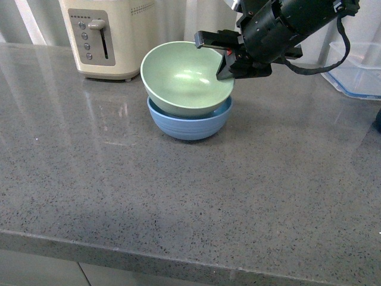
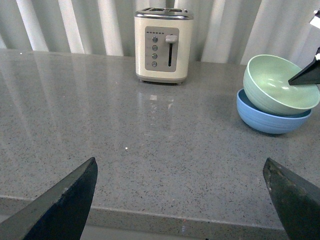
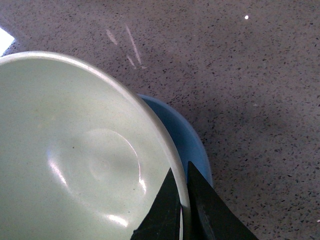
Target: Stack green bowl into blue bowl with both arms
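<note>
The pale green bowl [image 1: 186, 77] rests tilted inside the light blue bowl [image 1: 189, 123] at the middle back of the grey counter. My right gripper [image 1: 225, 62] is shut on the green bowl's right rim, one finger inside and one outside. In the right wrist view the green bowl [image 3: 75, 155] fills the picture, the blue bowl [image 3: 182, 140] peeks out beside it, and the gripper [image 3: 181, 176] pinches the rim. The left wrist view shows the green bowl [image 2: 277, 85] and blue bowl [image 2: 270, 120] far off. My left gripper [image 2: 180, 170] is open over the counter's front edge, holding nothing.
A cream toaster [image 1: 107, 36] stands at the back left, close to the bowls, and appears as the toaster [image 2: 163, 45] in the left wrist view. A clear blue-rimmed container [image 1: 360, 68] sits at the back right. The counter's front edge [image 1: 178, 262] runs across the near side.
</note>
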